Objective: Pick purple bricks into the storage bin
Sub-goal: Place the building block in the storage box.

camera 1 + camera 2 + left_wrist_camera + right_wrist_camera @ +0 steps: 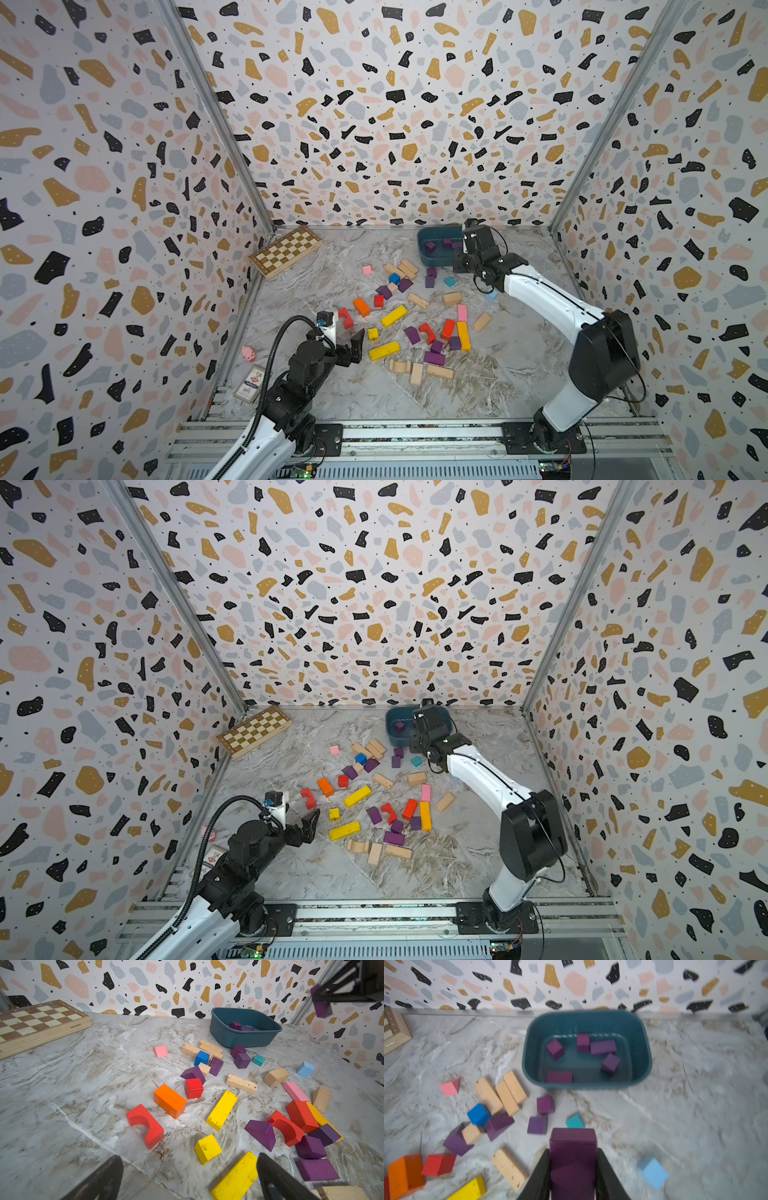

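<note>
**Top views.** My right pincer (470, 226) hangs at the bin (430, 255), and its jaws are hidden from here. My left pincer (348, 337) hovers well apart from the bin, on the far side of the other blocks (393, 316) strewn over the worktop (498, 374). Both top views show eight purple bricks (434, 357) lying loose. Four are near the bin and four sit in a cluster well apart from it.

**Left wrist view.** The left pincer's jaws stand wide apart with nothing between them. Up beside the bin, the right pincer grips the held brick (322, 1008), clear of the worktop.

**Right wrist view.** The held brick sits clamped between the right pincer's fingers (539, 1172). Five purple bricks lie inside the bin. I cannot tell whether the held brick is already past the bin's rim.

**Progress, as I judge it.** About a third of the task is done, with five bricks binned, one carried and eight left. Next I would bring the held brick over the bin and let go. After that I would take the four near the bin first.
</note>
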